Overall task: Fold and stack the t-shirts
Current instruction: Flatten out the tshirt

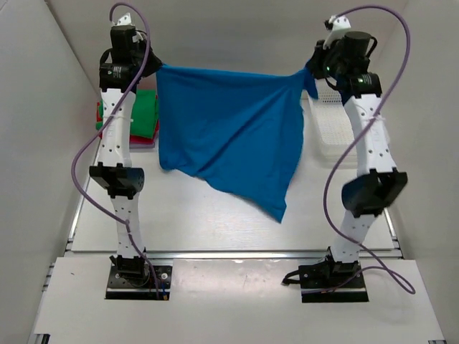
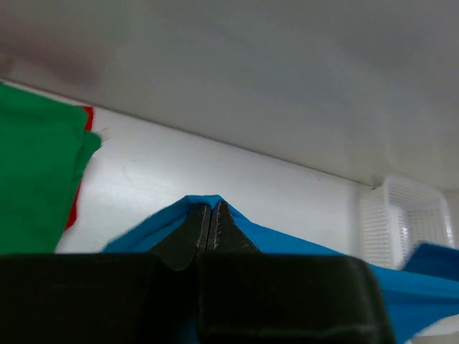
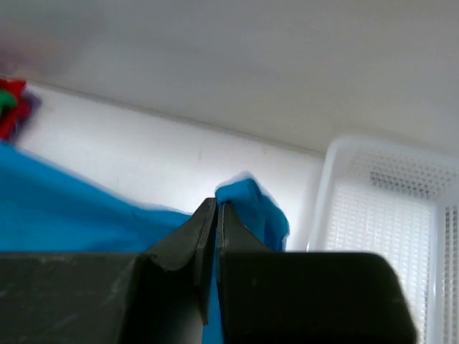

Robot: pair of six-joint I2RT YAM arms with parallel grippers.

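A bright blue t-shirt [image 1: 229, 136] hangs stretched in the air between my two grippers, its lower corner dangling down toward the table. My left gripper [image 1: 153, 66] is shut on its upper left corner; the pinched cloth shows in the left wrist view [image 2: 172, 218]. My right gripper [image 1: 310, 70] is shut on its upper right corner, with cloth bunched at the tips [image 3: 251, 204]. A folded green t-shirt [image 1: 145, 111] lies on a red one [image 1: 99, 115] at the far left, behind my left arm; it also shows in the left wrist view [image 2: 36, 172].
A white plastic mesh basket [image 1: 331, 129] stands at the far right, partly behind my right arm. It also shows in the right wrist view [image 3: 387, 215]. White walls enclose the table at the back and on both sides.
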